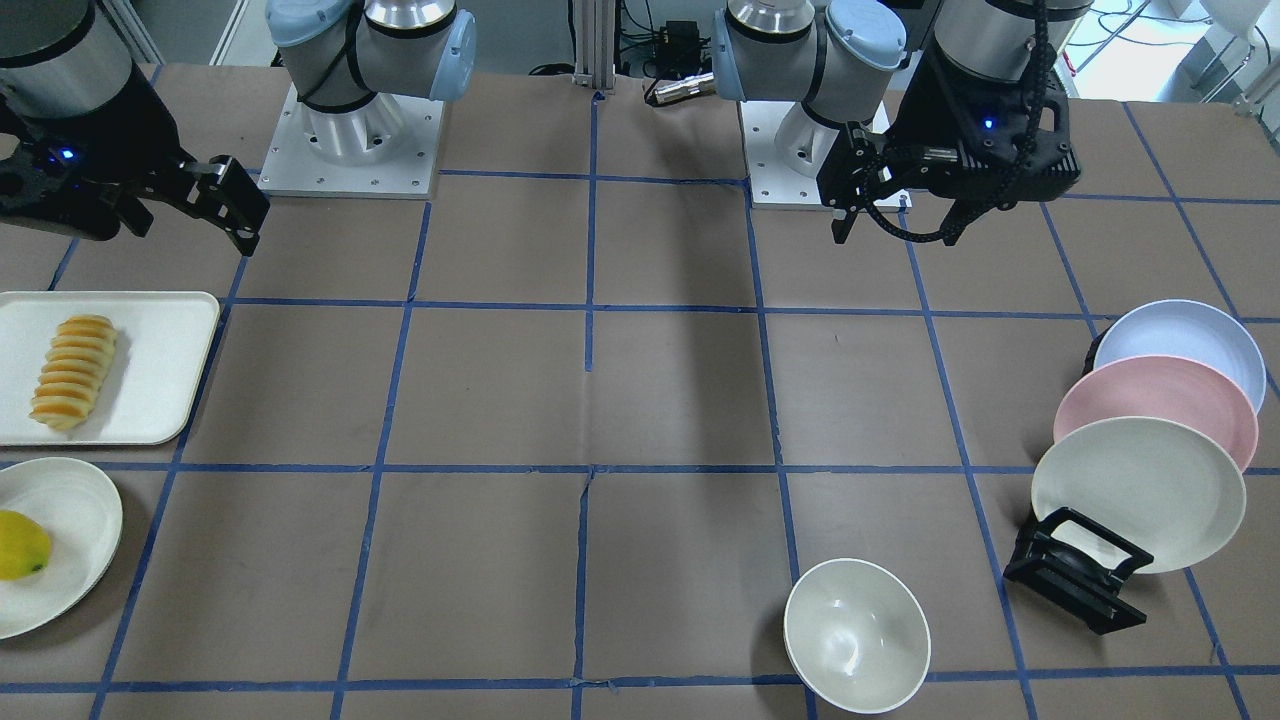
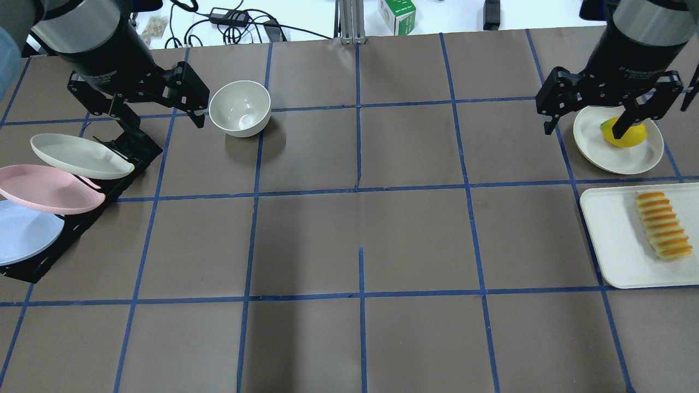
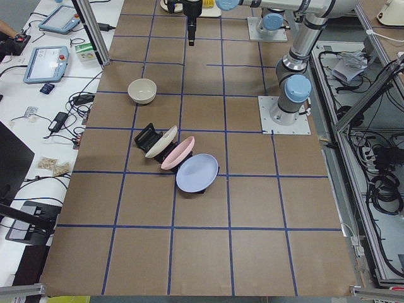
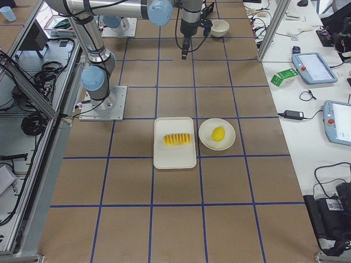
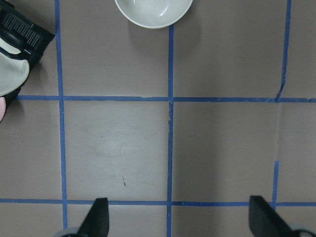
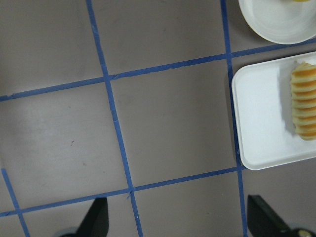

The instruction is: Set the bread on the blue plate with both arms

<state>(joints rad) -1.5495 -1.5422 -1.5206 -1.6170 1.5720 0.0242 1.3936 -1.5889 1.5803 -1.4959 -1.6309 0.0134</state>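
Note:
The bread point(image 1: 75, 372), a ridged golden loaf, lies on a white tray point(image 1: 160, 370) on the robot's right side; it also shows in the overhead view point(image 2: 662, 225) and the right wrist view point(image 6: 306, 101). The blue plate point(image 1: 1185, 345) stands tilted in a black rack point(image 1: 1075, 580) on the robot's left side, also seen from overhead point(image 2: 22, 232). My left gripper point(image 2: 161, 117) is open and empty, high above the table near the rack. My right gripper point(image 2: 585, 128) is open and empty, high above the table, near the tray.
The rack also holds a pink plate point(image 1: 1155, 405) and a cream-white plate point(image 1: 1140, 490). A white bowl point(image 2: 240, 108) stands near the left gripper. A yellow lemon-like fruit point(image 1: 20, 545) sits on a cream plate point(image 1: 70, 530) beside the tray. Blue tape lines grid the brown table.

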